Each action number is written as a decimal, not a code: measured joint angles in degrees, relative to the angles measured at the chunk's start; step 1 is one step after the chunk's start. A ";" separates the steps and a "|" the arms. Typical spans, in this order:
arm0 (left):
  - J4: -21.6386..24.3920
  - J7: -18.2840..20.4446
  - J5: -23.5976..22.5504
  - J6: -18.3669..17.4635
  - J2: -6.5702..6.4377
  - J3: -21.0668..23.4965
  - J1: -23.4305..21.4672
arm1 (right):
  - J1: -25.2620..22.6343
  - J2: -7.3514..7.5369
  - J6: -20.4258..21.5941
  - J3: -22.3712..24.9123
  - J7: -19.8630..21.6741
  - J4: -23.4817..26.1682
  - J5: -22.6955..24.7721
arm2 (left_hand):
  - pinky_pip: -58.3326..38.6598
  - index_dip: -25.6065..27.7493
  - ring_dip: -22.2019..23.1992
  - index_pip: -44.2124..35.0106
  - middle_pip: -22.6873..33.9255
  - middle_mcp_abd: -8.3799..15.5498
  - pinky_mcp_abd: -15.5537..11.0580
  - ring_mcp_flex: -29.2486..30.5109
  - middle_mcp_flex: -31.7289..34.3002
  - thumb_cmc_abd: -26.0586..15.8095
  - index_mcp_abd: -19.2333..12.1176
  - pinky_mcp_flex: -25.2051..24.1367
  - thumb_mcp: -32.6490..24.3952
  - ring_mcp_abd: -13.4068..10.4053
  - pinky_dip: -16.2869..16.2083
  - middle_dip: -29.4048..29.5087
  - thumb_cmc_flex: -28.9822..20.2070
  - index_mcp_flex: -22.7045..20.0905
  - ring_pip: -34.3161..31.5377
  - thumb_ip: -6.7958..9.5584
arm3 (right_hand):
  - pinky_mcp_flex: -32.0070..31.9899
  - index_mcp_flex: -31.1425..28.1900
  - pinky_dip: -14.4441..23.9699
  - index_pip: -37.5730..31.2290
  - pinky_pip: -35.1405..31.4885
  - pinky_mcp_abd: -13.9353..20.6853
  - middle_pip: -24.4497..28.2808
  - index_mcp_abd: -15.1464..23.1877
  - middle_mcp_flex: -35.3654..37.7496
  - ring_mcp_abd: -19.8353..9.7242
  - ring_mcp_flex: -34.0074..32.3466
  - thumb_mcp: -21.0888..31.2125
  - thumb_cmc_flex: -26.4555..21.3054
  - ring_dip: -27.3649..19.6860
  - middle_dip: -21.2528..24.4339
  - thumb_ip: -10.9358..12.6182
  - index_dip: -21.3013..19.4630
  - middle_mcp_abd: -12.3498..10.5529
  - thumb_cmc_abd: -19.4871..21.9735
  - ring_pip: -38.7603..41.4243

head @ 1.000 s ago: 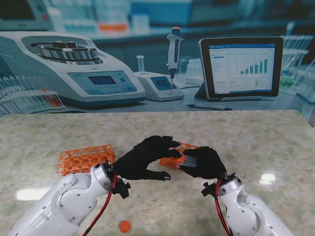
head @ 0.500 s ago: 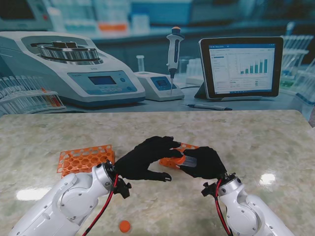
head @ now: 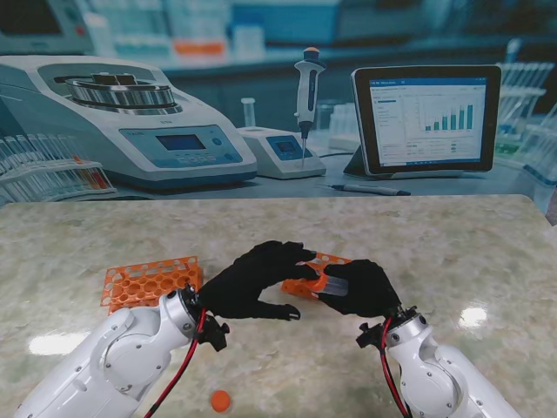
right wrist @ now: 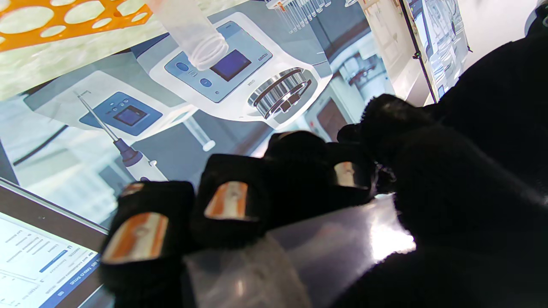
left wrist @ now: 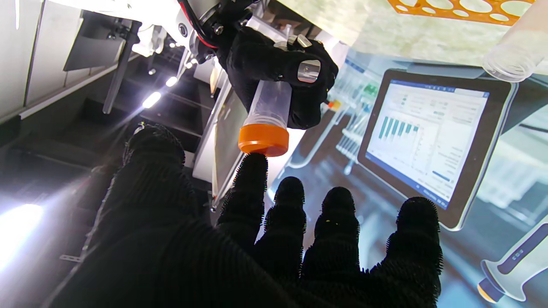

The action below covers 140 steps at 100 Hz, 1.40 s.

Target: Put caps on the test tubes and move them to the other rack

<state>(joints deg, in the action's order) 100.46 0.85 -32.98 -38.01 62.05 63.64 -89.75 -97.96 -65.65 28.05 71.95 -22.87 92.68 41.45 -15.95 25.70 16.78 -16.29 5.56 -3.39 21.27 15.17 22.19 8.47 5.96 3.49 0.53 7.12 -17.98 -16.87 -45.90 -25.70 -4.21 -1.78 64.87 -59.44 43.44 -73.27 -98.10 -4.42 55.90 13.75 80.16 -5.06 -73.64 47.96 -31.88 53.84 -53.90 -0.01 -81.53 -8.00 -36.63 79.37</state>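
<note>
The right hand (head: 359,289) gripped a clear tube (left wrist: 270,105) with an orange cap (left wrist: 263,140); the left hand (head: 252,280) was spread open, one fingertip (left wrist: 253,164) touching that cap

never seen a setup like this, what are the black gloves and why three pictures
The gloves are five-fingered robot hands on white arms. The wide picture looks down from the robot's stand; the other two come from a camera on each wrist, shown upside down. The right robot hand holds a clear test tube with an orange cap. The left robot hand has its fingers spread, one fingertip at the cap. On the marble table lie two orange racks, the left rack and another behind the hands, plus a loose cap.
</note>
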 measured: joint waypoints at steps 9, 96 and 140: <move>0.00 0.01 -0.02 0.00 0.00 0.10 -0.08 | 0.02 0.00 0.00 -0.02 -0.06 0.00 0.00 | -0.03 0.19 0.11 -0.54 0.00 0.00 0.00 0.00 0.01 0.00 -0.01 0.19 0.00 0.00 0.00 0.00 -0.04 0.00 -0.01 0.00 | 0.00 0.00 0.00 0.01 0.00 0.00 0.00 0.00 0.00 0.00 0.00 0.00 0.00 0.00 0.00 0.00 0.00 0.00 0.00 0.00; 0.08 -0.10 0.08 -0.19 -0.02 0.24 -0.19 | 0.08 -0.06 -0.06 -0.02 -1.31 -0.43 0.29 | -1.50 3.73 0.86 -7.69 0.13 -0.45 0.00 2.49 1.33 -0.65 0.09 0.44 -0.01 0.00 -0.01 0.00 -0.70 -1.77 -0.77 0.00 | 0.00 0.00 0.00 0.08 0.00 0.00 -0.01 0.03 0.00 0.00 0.00 0.00 0.00 0.00 0.00 0.00 0.09 0.00 0.00 0.01; 0.11 -0.03 0.22 -0.15 -0.04 0.41 -0.35 | 0.09 -0.09 -0.08 -0.01 -1.67 -0.57 0.40 | -2.19 3.73 1.43 -9.13 0.13 -0.48 0.00 2.51 1.78 -1.34 -0.38 0.47 -0.02 0.00 -0.01 0.00 -1.35 -2.36 -0.77 0.01 | 0.00 0.00 0.00 0.11 0.00 0.00 -0.01 0.04 0.00 0.00 0.00 0.00 0.00 0.00 0.00 0.00 0.10 0.00 0.00 0.01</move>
<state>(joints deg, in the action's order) 100.57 0.82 -32.76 -38.17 62.01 64.05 -90.10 -97.86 -65.74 27.98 71.95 -24.54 92.12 41.85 -18.14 29.43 18.22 -25.42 5.69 -3.87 21.28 17.69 23.98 7.13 5.58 3.96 0.52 7.12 -17.99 -16.87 -47.25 -28.06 -4.98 -1.77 64.87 -59.44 43.44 -73.16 -98.10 -4.42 55.90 13.79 80.16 -5.06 -73.64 47.96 -31.88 53.84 -53.90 -0.01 -81.43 -8.00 -36.63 79.38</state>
